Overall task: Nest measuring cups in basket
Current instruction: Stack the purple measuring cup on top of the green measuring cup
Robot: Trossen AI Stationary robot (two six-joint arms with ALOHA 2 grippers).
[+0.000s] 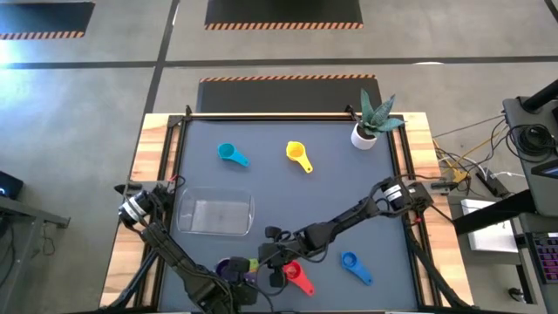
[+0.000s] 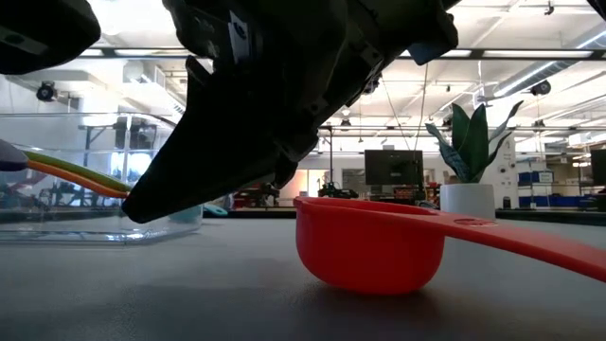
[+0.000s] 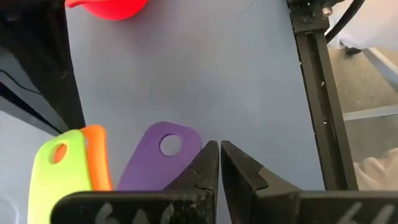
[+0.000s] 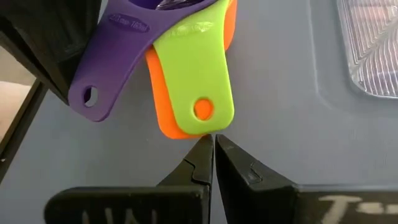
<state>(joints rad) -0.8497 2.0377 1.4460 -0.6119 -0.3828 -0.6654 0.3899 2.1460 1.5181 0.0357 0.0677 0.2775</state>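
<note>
Purple cup [image 4: 118, 50] tops green and orange cups; both tools closed, empty.

The left arm is reaching in from the left edge of the surface [image 1: 349, 201] and bending toward the near edge, its left gripper [image 3: 219, 152] sitting low with the jaws pressed together, tips almost touching. The right arm is stretching diagonally from the right side toward the near middle, folded at the elbow. Its right gripper [image 4: 213, 146] is hovering just above the surface, jaws likewise closed and gripping nothing.
</note>
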